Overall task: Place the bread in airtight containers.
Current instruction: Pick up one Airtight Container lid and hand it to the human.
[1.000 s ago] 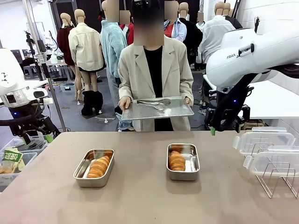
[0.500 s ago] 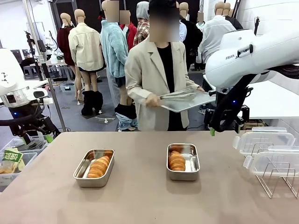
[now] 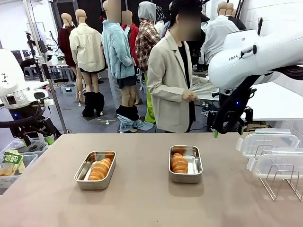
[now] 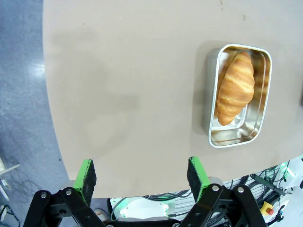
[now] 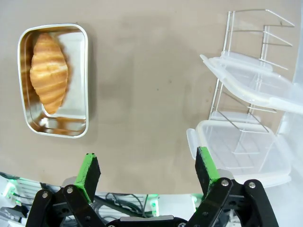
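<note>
Two lidless stainless-steel boxes sit well apart on the worktop: the left box holds the left croissant, golden-brown and ridged, lying diagonally; the right box holds the right croissant along its left side; the clear lids rest far right.

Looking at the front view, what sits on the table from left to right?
Left steel box with a croissant → right steel box with another croissant → clear lids in the wire rack.
</note>
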Robot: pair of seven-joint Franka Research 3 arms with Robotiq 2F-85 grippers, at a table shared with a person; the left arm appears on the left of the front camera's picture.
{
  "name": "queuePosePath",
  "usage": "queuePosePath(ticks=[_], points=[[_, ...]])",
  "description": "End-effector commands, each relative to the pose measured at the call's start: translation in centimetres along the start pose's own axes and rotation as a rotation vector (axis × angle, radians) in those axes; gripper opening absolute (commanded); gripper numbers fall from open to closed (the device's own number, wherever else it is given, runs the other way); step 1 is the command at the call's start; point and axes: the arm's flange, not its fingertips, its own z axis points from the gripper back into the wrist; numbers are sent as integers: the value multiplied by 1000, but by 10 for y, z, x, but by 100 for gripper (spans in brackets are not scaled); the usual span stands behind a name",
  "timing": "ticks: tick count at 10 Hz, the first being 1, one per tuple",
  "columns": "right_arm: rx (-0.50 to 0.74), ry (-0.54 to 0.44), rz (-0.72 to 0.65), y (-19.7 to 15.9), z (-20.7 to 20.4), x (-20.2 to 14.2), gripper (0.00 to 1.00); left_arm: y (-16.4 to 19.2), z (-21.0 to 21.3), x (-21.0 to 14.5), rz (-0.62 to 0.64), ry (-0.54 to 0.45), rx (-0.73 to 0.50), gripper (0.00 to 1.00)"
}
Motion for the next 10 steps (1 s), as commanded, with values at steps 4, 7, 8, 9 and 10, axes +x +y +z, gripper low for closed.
queuePosePath(ticks=[4, 7, 8, 9, 10], points=[[6, -6, -19, 2, -1, 1, 100, 0, 2, 2, 0, 1, 8, 100], [6, -6, -19, 2, -1, 1, 100, 0, 2, 2, 0, 1, 8, 100], [6, -6, -19, 2, -1, 1, 100, 0, 2, 2, 0, 1, 8, 100], [6, -6, -19, 2, -1, 1, 100, 0, 2, 2, 0, 1, 8, 100], [6, -6, -19, 2, -1, 1, 100, 0, 2, 2, 0, 1, 8, 100]])
